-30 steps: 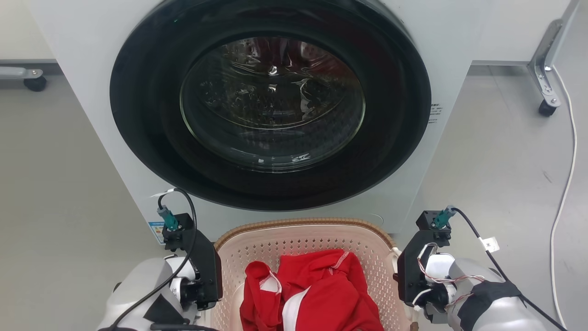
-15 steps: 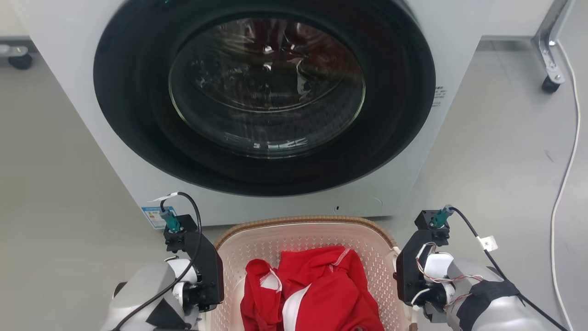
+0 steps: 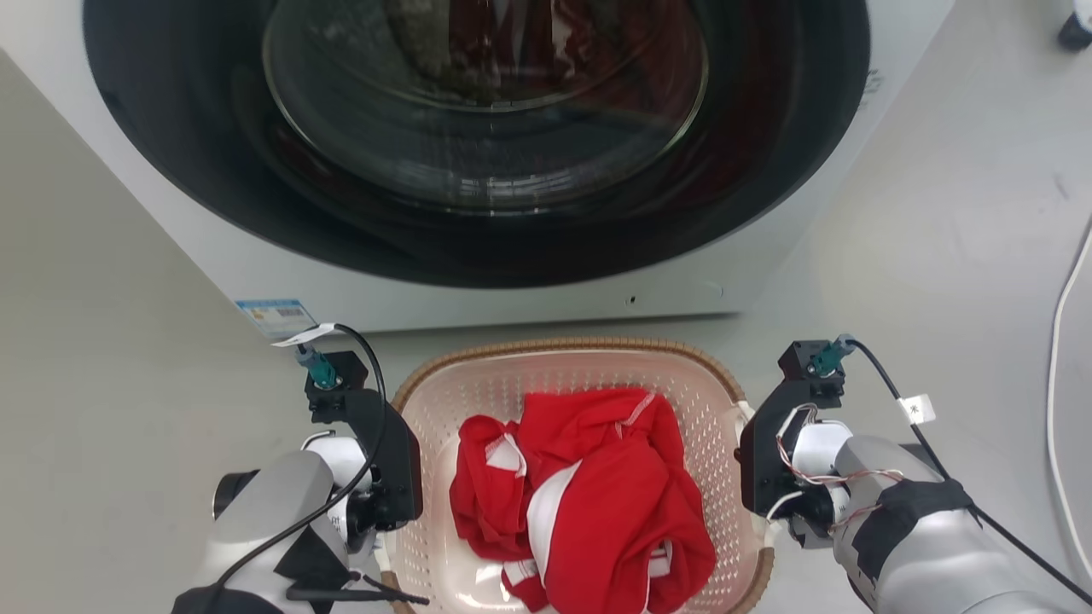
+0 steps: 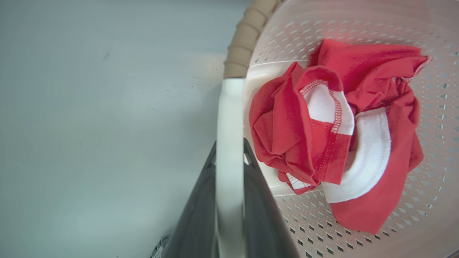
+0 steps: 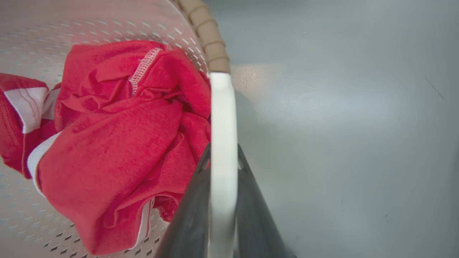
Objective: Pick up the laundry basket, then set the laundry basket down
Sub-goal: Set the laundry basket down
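Holding laundry basket (image 3: 563,345) by both sides: left pincer (image 4: 230,143) clamped on left white handle (image 4: 229,107), right pincer (image 5: 222,148) clamped on right handle (image 5: 222,107). Basket between arms, just before washing machine (image 3: 512,307), red garment (image 3: 589,486) inside. Whether base touches floor (image 3: 102,341): cannot tell. Judgement: move both arms together, rim level, release only once base rests flat.

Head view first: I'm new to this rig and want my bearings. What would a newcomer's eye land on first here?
The crumpled red and white garment in the laundry basket at bottom centre stands out most. Above it looms the washing machine's dark round door. The left gripper and right gripper each clamp a white side handle.
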### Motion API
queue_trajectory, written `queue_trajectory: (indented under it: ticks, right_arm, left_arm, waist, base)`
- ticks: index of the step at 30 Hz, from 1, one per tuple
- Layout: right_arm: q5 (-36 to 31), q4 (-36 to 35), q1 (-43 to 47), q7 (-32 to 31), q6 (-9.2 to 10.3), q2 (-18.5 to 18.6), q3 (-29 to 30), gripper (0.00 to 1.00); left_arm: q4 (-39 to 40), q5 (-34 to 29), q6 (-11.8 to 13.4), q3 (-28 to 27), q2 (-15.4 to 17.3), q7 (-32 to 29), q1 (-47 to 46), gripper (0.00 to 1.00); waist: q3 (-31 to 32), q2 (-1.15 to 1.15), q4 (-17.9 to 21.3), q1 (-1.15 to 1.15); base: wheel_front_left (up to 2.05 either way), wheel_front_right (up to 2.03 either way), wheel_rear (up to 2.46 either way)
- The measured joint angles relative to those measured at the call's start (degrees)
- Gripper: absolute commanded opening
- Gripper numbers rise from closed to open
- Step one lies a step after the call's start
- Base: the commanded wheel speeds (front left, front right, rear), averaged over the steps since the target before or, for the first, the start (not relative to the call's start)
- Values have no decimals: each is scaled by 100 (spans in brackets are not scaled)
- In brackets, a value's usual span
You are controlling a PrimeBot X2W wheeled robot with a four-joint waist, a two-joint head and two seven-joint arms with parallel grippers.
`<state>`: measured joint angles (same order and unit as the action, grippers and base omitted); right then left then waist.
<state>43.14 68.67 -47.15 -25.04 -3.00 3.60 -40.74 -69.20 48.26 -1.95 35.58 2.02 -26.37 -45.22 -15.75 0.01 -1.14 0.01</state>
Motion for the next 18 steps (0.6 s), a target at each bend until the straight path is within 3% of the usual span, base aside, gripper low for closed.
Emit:
queue_trajectory:
  ticks: [18]
  right_arm:
    - [-255,-2,-498,681,-1,60,-103,0]
  left_arm:
    - [343,-153,352,181,26,931,-289,0]
  waist:
    - [-1415,0,-76,1]
  base:
    - [0,0,0]
